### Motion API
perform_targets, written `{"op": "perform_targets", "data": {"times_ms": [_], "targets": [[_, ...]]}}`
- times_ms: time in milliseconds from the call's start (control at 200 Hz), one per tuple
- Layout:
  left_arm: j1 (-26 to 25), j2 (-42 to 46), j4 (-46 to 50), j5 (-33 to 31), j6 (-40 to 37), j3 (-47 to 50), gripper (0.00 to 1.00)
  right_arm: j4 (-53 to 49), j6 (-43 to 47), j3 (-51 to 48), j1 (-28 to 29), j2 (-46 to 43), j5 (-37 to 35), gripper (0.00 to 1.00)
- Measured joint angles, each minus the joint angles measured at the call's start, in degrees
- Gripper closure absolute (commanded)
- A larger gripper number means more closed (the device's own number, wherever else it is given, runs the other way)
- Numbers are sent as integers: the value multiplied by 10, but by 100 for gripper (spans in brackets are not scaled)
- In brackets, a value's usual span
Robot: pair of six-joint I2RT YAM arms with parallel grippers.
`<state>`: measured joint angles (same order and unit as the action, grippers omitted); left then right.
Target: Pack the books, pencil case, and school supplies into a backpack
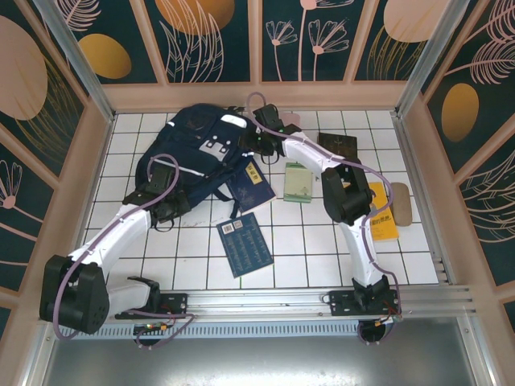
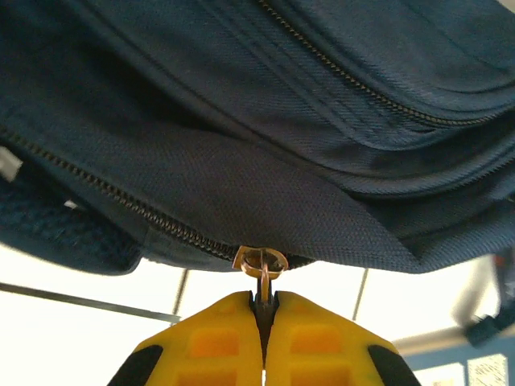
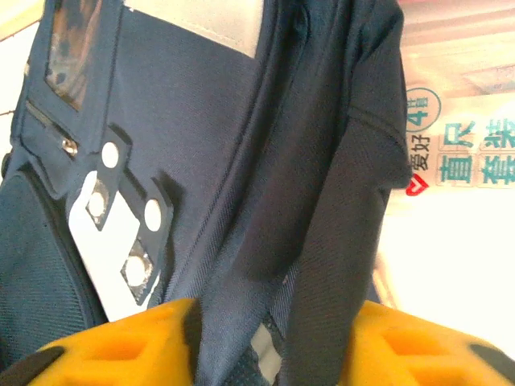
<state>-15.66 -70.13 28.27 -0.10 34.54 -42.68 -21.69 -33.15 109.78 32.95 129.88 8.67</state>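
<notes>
Left gripper [image 2: 263, 299] has its yellow fingers pressed together on the small metal zipper pull [image 2: 260, 264] of the backpack [image 1: 197, 153]. The pull sits at the end of a zipper line that runs up and left across the navy fabric in the left wrist view. From above, this gripper is at the backpack's near-left corner.

Right gripper [image 3: 273, 346] is open around the backpack's fabric. Its yellow fingers stand fairly wide, and a thick fold of navy fabric fills the gap and touches both. From above, it meets the bag at its far-right edge.

The backpack lies on the far-left part of the white tiled table [image 1: 322, 257] with white reflective stripes facing up. The right wrist view shows a white patch [image 3: 121, 241] with round grey snaps.

A navy book [image 1: 253, 183] lies at the bag's right edge. Its far-left corner touches the fabric or is tucked under it; I cannot tell which. A second navy book [image 1: 245, 244] lies flat nearer the arms, apart from the bag. A pale green book [image 1: 298, 182] lies just right of the first navy one. A dark brown book [image 1: 338, 146] sits beyond it, partly behind the right arm.

A yellow-orange piece [image 1: 383, 211], flat and printed, lies near the table's right edge, with a tan oval object against its right side.
</notes>
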Motion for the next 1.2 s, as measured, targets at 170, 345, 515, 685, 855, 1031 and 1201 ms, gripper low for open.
{"op": "perform_targets", "data": {"times_ms": [170, 345, 515, 685, 855, 1031, 1201], "targets": [[-4, 0, -10, 46, -7, 4, 100, -11, -17, -45, 9, -29, -12, 39], [-22, -12, -21, 70, -7, 5, 100, -17, -52, -119, 49, -89, -13, 35], [-52, -31, -32, 78, -7, 5, 100, 0, -96, -165, 99, -118, 12, 37], [-66, -39, -37, 83, -6, 3, 100, 12, -139, -182, 122, -115, 42, 40], [-66, -39, -35, 81, -4, 0, 100, 36, -166, -183, 123, -101, 66, 74], [-69, -39, -22, 62, 1, -12, 100, 37, -177, -182, 122, -95, 67, 100], [-72, -39, 8, 11, 9, -33, 100, 34, -164, -180, 121, -96, 56, 100]]}}
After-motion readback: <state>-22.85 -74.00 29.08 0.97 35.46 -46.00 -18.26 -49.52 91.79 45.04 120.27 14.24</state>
